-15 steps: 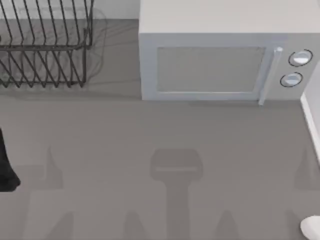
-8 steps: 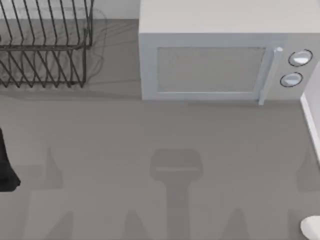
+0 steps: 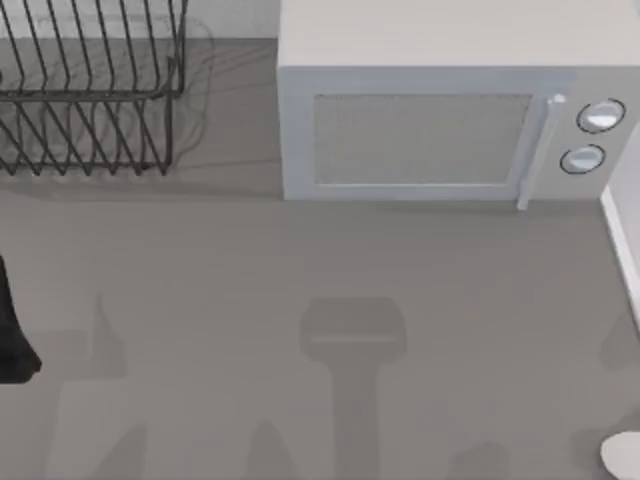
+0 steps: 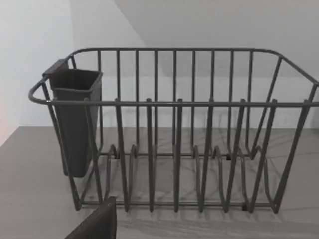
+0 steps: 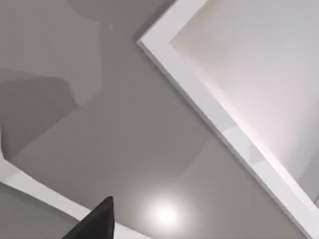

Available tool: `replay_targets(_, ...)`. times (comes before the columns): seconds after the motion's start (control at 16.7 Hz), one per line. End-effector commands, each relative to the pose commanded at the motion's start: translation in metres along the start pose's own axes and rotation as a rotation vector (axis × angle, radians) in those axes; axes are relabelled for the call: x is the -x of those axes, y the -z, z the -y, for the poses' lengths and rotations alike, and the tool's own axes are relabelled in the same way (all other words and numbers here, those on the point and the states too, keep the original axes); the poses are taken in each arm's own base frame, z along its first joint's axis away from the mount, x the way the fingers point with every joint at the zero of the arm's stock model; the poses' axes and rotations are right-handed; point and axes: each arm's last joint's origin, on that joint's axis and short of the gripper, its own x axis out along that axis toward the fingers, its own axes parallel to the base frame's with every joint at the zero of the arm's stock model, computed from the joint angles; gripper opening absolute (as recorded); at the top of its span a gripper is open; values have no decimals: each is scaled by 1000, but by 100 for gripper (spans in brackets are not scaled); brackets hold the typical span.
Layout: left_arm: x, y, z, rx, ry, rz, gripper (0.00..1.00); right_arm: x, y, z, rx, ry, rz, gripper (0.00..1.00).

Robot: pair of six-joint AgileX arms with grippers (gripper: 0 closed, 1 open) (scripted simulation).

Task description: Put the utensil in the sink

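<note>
The utensil is out of view. A white raised rim that looks like the sink's edge runs along the table's right side, and the right wrist view looks down at this rim from close by. A dark part of my right gripper shows there, and a pale part of my right arm sits at the front right corner. My left arm is at the table's left edge. A dark part of my left gripper faces the wire dish rack.
The black wire dish rack stands at the back left, with a dark caddy hung on one end. A grey microwave with its door closed fills the back centre and right. Arm shadows lie across the grey table.
The pale part of my right arm has slipped a little further out at the front right corner, and its shadows have shifted right and toward the front. My left arm has not moved.
</note>
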Motion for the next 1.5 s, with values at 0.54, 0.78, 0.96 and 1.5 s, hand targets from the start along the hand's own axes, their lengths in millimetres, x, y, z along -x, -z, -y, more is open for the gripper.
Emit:
replay_targets(0.54,0,0,0,0,0,0,100,-26,-21,39,778,-603,-170,100)
replay_targets(0.78,0,0,0,0,0,0,100,-27,-31,52,871,-646,-134,100)
replay_targets(0.96,0,0,0,0,0,0,100,-27,-31,52,871,-646,-133,100)
replay_targets(1.5,0,0,0,0,0,0,100,-80,-11,27,872,-639,-132,100)
